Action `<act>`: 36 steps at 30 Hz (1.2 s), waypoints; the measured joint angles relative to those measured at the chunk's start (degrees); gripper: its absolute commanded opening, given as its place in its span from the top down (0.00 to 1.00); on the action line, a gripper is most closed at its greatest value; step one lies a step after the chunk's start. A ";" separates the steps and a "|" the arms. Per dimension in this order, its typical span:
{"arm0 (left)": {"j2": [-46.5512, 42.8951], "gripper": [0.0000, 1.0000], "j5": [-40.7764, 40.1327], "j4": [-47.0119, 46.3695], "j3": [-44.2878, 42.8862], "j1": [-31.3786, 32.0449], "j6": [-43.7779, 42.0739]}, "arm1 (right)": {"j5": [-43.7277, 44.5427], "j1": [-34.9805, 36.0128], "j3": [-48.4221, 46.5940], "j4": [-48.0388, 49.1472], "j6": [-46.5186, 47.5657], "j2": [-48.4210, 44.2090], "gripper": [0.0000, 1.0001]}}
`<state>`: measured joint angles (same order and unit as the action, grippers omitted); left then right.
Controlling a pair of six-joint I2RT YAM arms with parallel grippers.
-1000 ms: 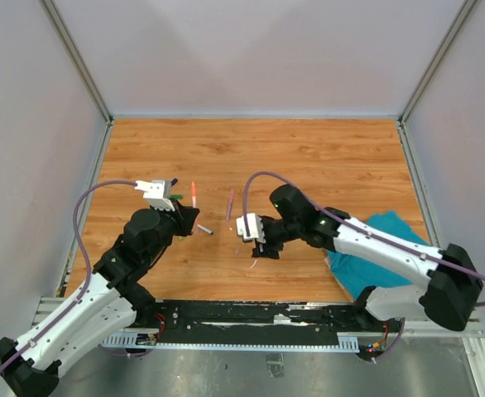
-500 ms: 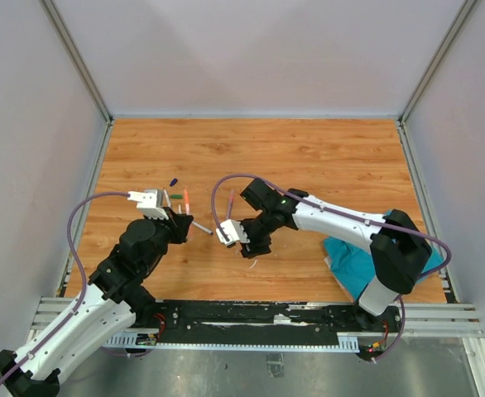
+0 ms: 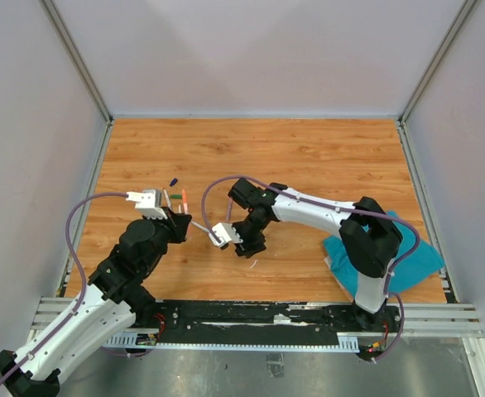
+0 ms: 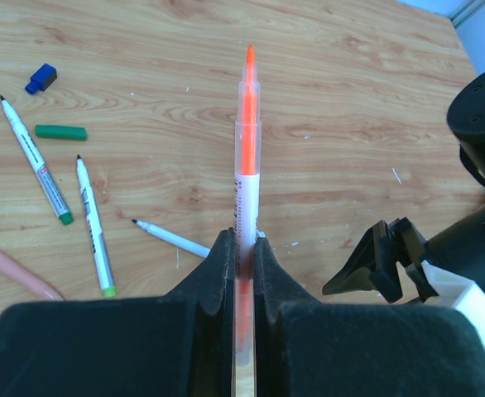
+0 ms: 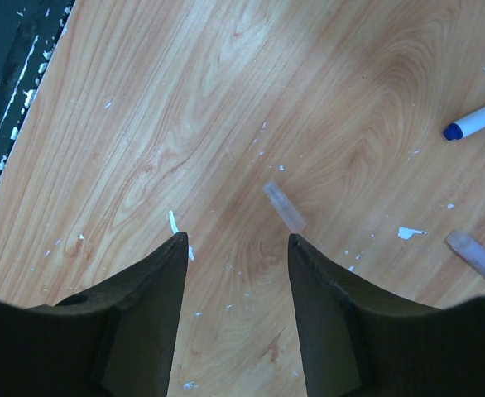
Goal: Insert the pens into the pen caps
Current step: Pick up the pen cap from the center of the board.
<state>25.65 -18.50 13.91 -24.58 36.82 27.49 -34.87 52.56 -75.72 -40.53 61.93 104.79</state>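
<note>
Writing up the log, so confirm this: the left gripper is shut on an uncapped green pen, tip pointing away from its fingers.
Not quite. The pen is orange, not green: the left wrist view shows the left gripper shut on an uncapped orange pen, tip pointing away from its fingers.

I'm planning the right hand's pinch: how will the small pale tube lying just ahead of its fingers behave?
The pale tube looks round and lies flat on the smooth wooden table, so a nudge would probably roll it. It seems tiny and light; the open right hand might flick it away.
</note>
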 measured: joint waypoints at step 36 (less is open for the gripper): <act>-3.15 1.00 -3.54 2.99 -0.17 0.00 2.54 | 3.80 1.88 -10.43 -3.96 9.40 12.28 0.61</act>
<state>22.50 -22.04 16.91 -24.75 36.82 30.02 -31.07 54.43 -86.15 -44.49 71.33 117.08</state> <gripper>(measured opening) 0.056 0.391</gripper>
